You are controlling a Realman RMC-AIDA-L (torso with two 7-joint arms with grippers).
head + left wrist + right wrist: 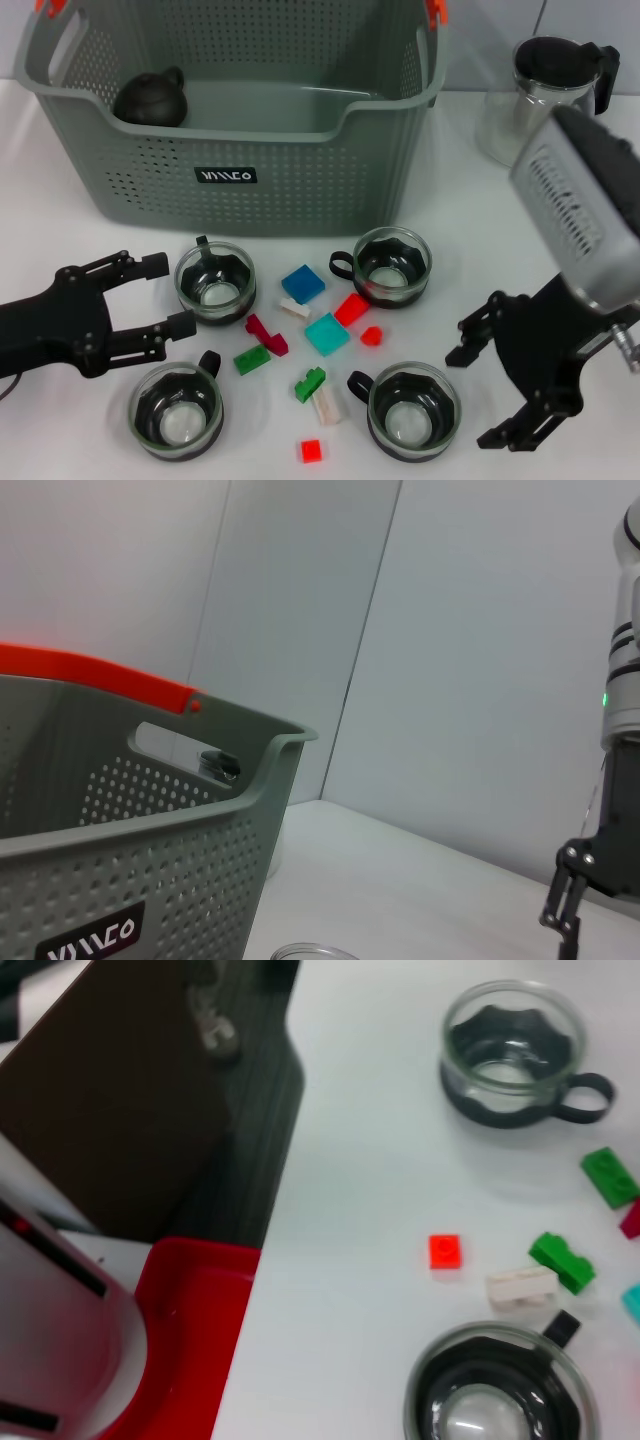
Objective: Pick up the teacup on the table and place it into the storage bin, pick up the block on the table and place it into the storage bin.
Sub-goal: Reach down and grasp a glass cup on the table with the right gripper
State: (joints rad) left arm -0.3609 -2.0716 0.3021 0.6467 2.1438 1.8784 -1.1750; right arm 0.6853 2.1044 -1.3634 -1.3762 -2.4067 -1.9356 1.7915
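The grey-green perforated storage bin [300, 170] stands at the back of the table, also close by in the left wrist view [150, 860]. Several glass teacups with black bases stand in front of it: back left [215, 283], back right [392, 265], front left [176, 410], front right [413, 410]. Loose blocks lie between them, among them a blue block [302, 284], a cyan block [327, 334] and a red block [351, 309]. My left gripper [163, 295] is open just left of the back-left teacup. Right of the front-right teacup, my right gripper [487, 385] is open and holds nothing.
A dark round pot [150, 98] sits inside the bin at its left. A glass pitcher [555, 90] with a black lid stands at the back right. The right wrist view shows two teacups [515, 1050] [500, 1390], a small red block [445, 1251], a white block [520, 1285] and green blocks [562, 1260].
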